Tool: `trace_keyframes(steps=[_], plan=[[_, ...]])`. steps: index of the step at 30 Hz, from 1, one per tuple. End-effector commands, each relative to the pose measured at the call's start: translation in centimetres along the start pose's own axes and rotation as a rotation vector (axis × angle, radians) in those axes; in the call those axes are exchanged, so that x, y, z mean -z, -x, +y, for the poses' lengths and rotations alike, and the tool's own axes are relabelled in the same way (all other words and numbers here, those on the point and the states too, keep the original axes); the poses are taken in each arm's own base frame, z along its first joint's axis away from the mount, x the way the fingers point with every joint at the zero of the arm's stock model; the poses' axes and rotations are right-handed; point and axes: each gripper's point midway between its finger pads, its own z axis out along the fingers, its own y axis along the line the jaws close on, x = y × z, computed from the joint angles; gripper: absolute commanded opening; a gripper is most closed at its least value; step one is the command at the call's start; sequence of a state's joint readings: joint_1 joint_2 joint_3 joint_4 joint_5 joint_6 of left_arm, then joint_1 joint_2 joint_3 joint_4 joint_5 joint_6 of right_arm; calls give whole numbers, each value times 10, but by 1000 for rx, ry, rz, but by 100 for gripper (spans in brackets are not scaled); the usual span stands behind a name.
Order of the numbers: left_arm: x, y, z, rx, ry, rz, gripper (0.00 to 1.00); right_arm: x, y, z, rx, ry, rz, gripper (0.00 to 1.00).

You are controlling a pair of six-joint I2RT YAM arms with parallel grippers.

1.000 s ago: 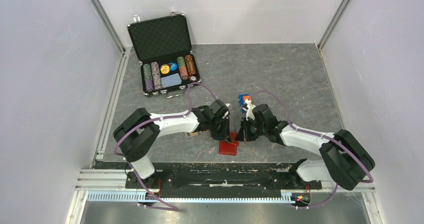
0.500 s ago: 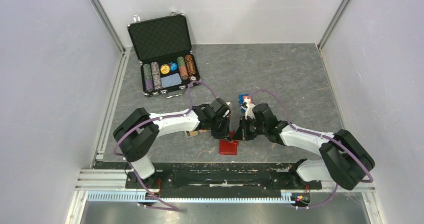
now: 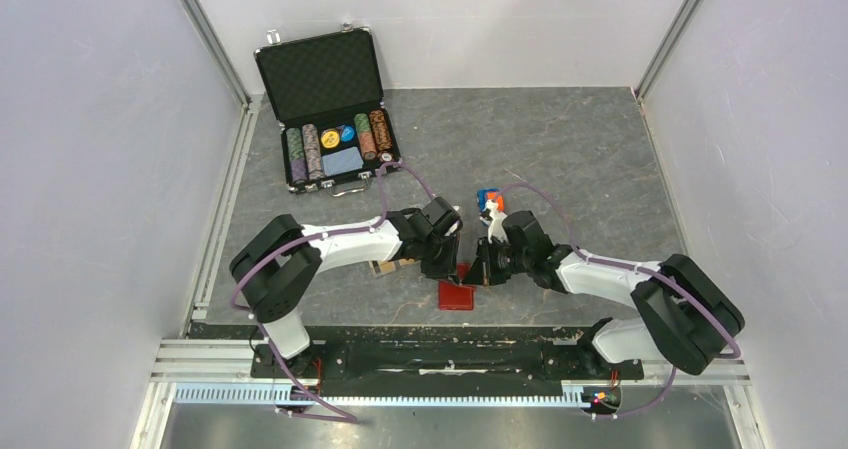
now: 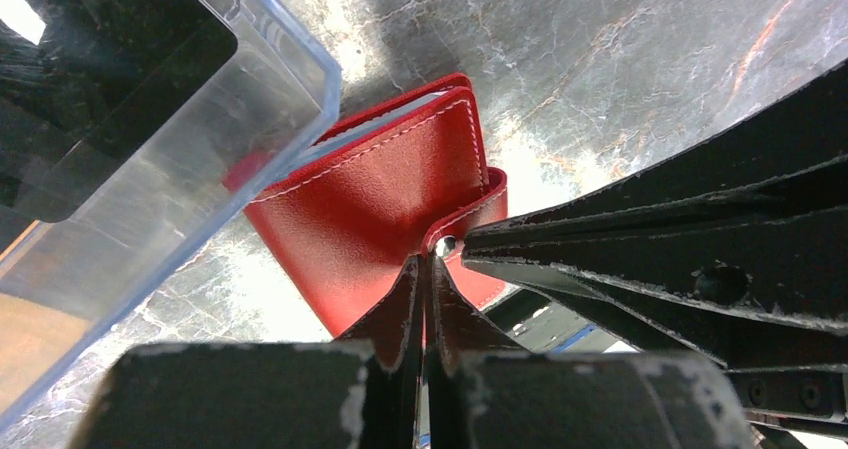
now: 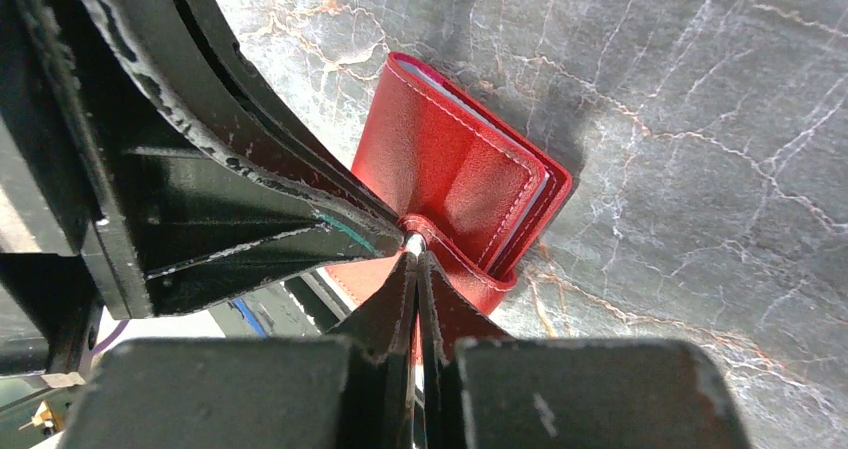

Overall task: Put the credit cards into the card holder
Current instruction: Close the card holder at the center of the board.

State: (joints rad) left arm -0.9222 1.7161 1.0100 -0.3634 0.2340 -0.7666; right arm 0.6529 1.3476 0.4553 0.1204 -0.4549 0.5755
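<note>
Item, left hand (image 4: 432, 265): we record its fingers pressed together, pinching the end of the snap tab (image 5: 470, 281) of a red wallet (image 4: 370, 199) right at the metal stud. Item, right hand (image 5: 415, 257): likewise pressed together on the same tab, and it reaches in from the opposite side, so the two sets of fingertips meet nose to nose. We judge this double pinch is meant to pull the snap apart, one hand bracing while the other tugs, since the wallet lies closed and flat on the grey marbled table (image 4: 620, 49). Item, credit cards: we see no orange-gold face plainly. Pale sleeve edges show inside the wallet's fold, and we take it the cards are to go there, which is why the wallet must be opened first. Item, card holder (image 4: 250, 99): the red wallet itself; a clear acrylic box with cards stands on the table just beside it on the left hand's side, close enough for a short transfer. A tan patch shows through its wall, and we cannot tell what it is. Item, far corner: a black chip briefcase (image 3: 325, 74), lid up, holding rows of poker chips (image 3: 310, 152) and a pale blue card (image 3: 343, 159), well apart from the work. Writing or brands: none legible on any item.
</note>
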Motion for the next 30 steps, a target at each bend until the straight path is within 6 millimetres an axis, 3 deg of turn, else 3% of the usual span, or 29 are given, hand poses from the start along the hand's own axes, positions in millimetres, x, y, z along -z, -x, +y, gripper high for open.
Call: trace_keyframes(steps=[1, 21, 30], plan=[[-2, 5, -5, -12, 4, -10, 2, -4, -2, 3, 13, 22, -3, 1], [-16, -11, 4, -8, 40, 33, 2, -11, -21, -12, 2, -56, 63, 0], [7, 11, -21, -33, -20, -55, 2, -4, 12, 12, 48, -15, -32, 0]])
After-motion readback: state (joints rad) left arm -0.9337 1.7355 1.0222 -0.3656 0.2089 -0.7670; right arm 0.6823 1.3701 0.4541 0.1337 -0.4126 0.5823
